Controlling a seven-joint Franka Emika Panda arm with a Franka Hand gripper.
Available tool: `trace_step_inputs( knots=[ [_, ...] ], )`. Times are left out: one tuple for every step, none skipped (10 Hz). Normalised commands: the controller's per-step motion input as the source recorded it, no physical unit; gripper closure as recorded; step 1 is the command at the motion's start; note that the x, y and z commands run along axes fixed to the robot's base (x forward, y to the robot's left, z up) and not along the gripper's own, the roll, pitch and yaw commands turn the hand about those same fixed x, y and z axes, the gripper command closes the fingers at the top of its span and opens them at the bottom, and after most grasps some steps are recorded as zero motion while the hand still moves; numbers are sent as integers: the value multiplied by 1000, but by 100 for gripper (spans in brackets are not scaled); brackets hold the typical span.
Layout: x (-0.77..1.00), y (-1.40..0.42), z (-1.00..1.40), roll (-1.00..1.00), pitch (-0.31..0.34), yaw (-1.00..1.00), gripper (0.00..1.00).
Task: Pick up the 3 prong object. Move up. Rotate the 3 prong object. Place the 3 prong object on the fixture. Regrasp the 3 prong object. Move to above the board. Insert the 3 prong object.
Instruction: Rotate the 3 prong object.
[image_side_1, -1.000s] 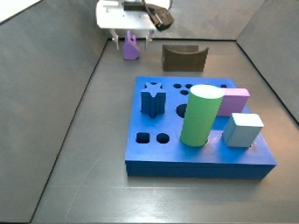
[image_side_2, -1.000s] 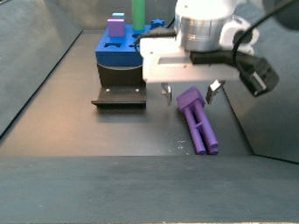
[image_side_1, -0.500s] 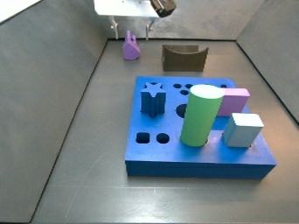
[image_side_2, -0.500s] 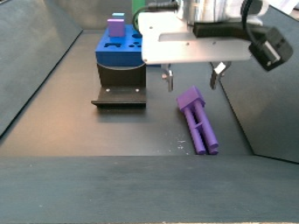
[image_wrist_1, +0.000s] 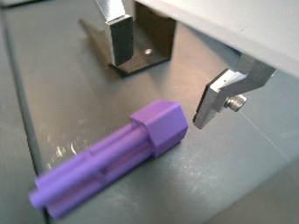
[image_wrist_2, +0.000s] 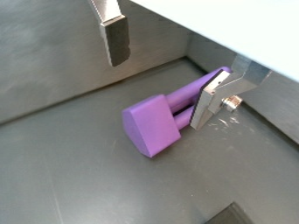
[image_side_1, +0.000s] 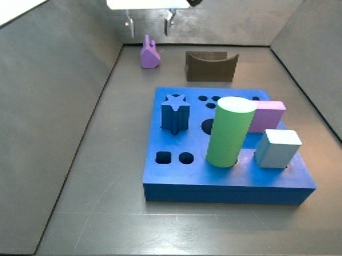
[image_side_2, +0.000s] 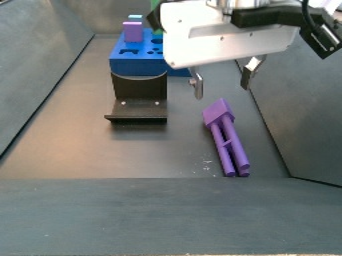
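The 3 prong object (image_side_2: 227, 140) is a light-purple piece lying flat on the grey floor, also seen near the back wall (image_side_1: 150, 54). My gripper (image_side_2: 222, 82) hangs open above it, at the upper edge of a side view (image_side_1: 150, 22). In both wrist views the piece (image_wrist_1: 111, 162) (image_wrist_2: 158, 122) lies below the gripper (image_wrist_1: 162, 87) (image_wrist_2: 159, 87), with nothing between the silver fingers (image_wrist_1: 117, 39). The fixture (image_side_1: 209, 66) (image_side_2: 136, 107) (image_wrist_1: 152, 48) stands beside the piece, between it and the board (image_side_1: 247, 180) (image_side_2: 134, 55).
On the board stand a tall green cylinder (image_side_1: 230, 132), a pink cube (image_side_1: 270, 114), a pale blue block (image_side_1: 278, 148) and a dark blue star peg (image_side_1: 175, 112). Grey walls close in the floor on all sides.
My gripper has risen straight up away from the purple piece, which stays lying on the floor. The fingers remain spread.
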Motion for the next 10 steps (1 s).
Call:
trace_step_inputs(
  knots=[
    [37, 10, -173, 5, -1, 1000, 0],
    [30, 9, -82, 7, -2, 1000, 0],
    [26, 7, -63, 8, -2, 1000, 0],
    [25, 7, -57, 8, -2, 1000, 0],
    [26, 7, -55, 8, -2, 1000, 0],
    [30, 9, -47, 9, -2, 1000, 0],
    [31, 9, -44, 9, -3, 1000, 0],
    [30, 10, -40, 10, -3, 1000, 0],
    [28, 9, -38, 10, -3, 1000, 0],
    [28, 9, -37, 11, -3, 1000, 0]
  ],
)
